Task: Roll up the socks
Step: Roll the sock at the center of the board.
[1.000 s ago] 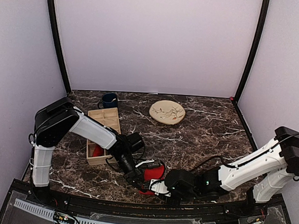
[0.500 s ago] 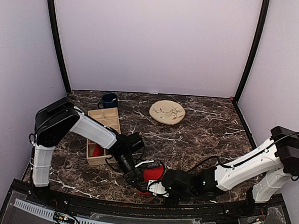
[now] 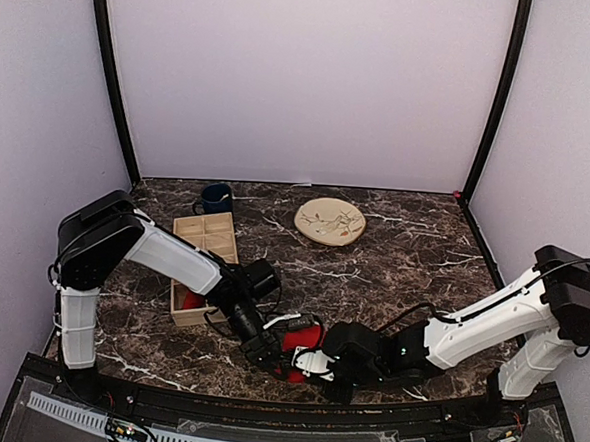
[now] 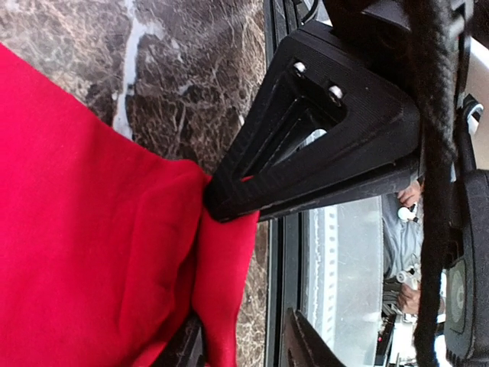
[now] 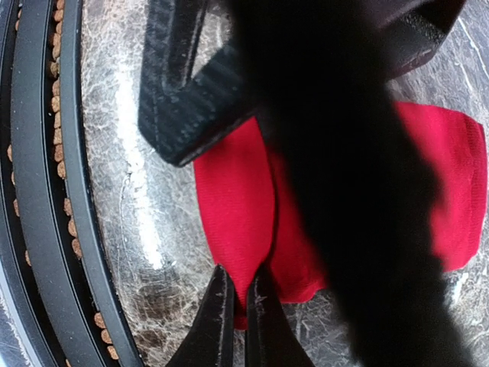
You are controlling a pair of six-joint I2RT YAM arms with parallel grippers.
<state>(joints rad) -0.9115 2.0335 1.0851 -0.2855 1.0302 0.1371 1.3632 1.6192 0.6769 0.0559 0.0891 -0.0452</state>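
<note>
1. the socks [image 3: 305,337] are bright red, soft knit fabric, lying flat and folded over with a crease running down the layers. can't really tell from here where one sock ends and the other starts.
2. they sit on the tabletop [image 3: 403,258] right at the near edge, middle of the scene, squeezed between both arms. the tabletop is dark brown marble-look with white veins, kinda glossy in the close-ups.
3. the right end effector [image 5: 238,281] is pinched closed on the near edge of the socks. its two slim black fingers [image 5: 220,310] have just a sliver of red cloth between them.
4. the left end effector [image 3: 270,348] comes in from the left side of the socks. in its wrist view the jaws stand apart with a flap of red cloth hanging loose in the gap, so it looks open and not clamping anything.
5. in the right wrist view a big blurry black shape [image 5: 344,191] covers a good chunk of the socks, can't tell what it is.
6. a black ridged rail [image 5: 46,191] runs along the tabletop edge just beside the socks.
7. further back: a pale wooden box [image 3: 219,238] with square compartments on the left with something red in its near compartment, a dark blue mug [image 3: 216,198] behind it, and a round beige plate [image 3: 330,221] with a thin line pattern, all well apart from the socks.
</note>
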